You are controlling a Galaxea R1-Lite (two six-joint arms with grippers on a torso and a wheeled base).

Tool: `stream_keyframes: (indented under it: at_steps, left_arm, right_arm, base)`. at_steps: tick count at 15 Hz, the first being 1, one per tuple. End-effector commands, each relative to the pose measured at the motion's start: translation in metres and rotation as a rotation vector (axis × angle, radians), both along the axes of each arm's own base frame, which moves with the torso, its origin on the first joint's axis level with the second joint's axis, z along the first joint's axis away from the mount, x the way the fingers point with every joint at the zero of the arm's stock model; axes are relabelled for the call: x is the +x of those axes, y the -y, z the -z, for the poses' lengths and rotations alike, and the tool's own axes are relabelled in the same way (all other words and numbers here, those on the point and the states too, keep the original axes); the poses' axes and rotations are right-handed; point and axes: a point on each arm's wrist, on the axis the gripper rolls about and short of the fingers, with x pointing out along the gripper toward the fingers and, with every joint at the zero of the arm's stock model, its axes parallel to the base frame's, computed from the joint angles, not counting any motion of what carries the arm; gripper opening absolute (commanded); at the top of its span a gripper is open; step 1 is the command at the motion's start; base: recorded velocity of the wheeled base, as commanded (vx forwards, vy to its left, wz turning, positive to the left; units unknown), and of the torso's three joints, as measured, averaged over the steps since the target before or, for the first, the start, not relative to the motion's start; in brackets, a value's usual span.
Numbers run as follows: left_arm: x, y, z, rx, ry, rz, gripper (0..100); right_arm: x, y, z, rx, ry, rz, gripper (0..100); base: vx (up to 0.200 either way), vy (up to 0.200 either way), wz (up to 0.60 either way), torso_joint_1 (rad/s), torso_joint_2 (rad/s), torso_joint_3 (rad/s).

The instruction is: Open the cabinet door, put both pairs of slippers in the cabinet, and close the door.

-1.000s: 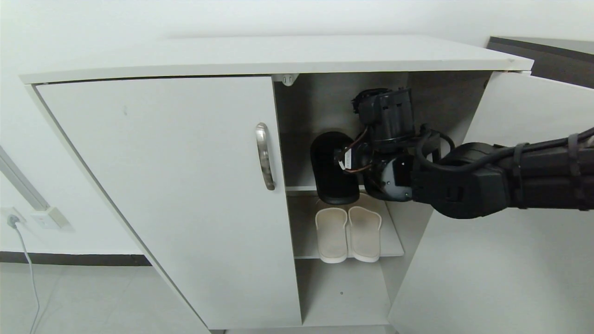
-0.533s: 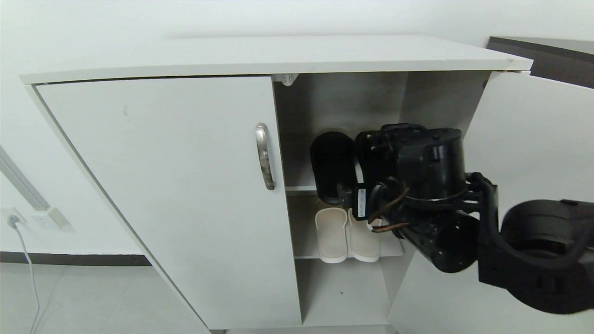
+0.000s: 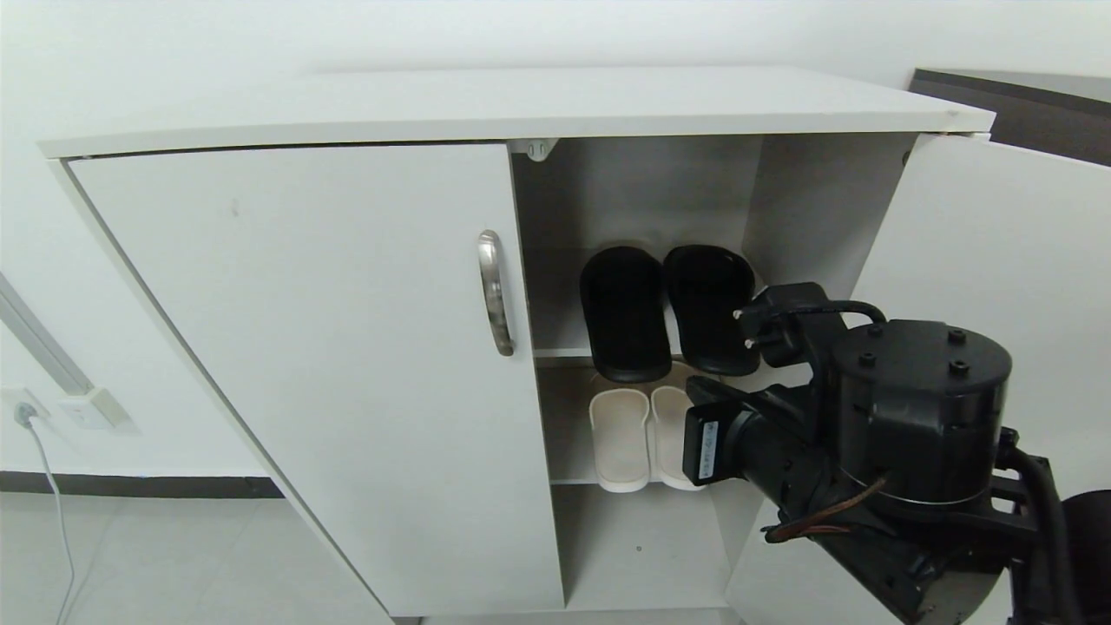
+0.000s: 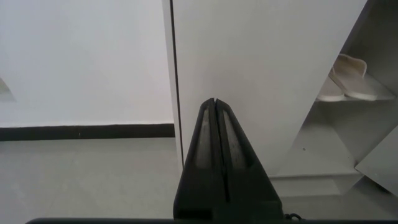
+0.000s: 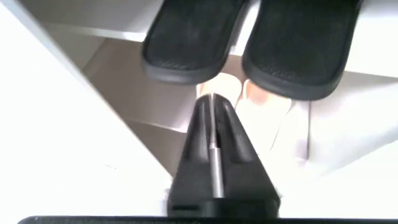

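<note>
Since the earlier frames, our right arm point(image 3: 911, 408) has drawn back out of the upper compartment and now sits lower and nearer to us, uncovering the second black slipper.

Nearest, the right gripper point(image 5: 212, 102) has its fingers pressed together on nothing. It points toward the shelves, just below the black heels. The left gripper point(image 4: 214, 106) is likewise pinched together and empty, low before the closed left door point(image 3: 304, 347), above the grey tiled floor point(image 4: 87, 177).

Beyond the arm stands the white two-door cabinet point(image 3: 521, 100). The closed door carries a curved metal handle point(image 3: 493, 291), and the open right door point(image 3: 981, 243) is swung out beside the arm.

Inside, we see the pair of cream open-toed slippers point(image 3: 621, 438) lying side by side on the middle shelf point(image 3: 568, 434), heels at its front edge.

Farther in and higher, the pair of black slip-on slippers point(image 3: 629, 312) rests on the upper shelf point(image 3: 555, 353), touching each other, heels overhanging its front edge.
</note>
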Motion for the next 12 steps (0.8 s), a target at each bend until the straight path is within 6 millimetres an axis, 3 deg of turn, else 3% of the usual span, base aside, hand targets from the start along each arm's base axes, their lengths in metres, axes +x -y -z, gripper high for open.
stream_keyframes:
  at_steps: [1,9,12]
  left_arm:
    - [0.000,0.000,0.000,-0.001,-0.001,0.000,0]
    - [0.000,0.000,0.000,-0.001,-0.001,0.000,0]
    - [0.000,0.000,0.000,-0.001,-0.001,0.000,0]
  right_arm:
    - [-0.004,0.000,0.002,-0.007,-0.004,-0.011,0]
    - [-0.007,0.000,0.017,-0.052,-0.035,-0.018,0]
    - [-0.006,-0.002,0.026,-0.079,-0.053,-0.017,0]
  base:
    - [0.000,0.000,0.00,0.000,0.00,0.000]
    - [0.000,0.000,0.00,0.000,0.00,0.000]
    - [-0.200,0.000,0.00,0.007,0.00,0.002]
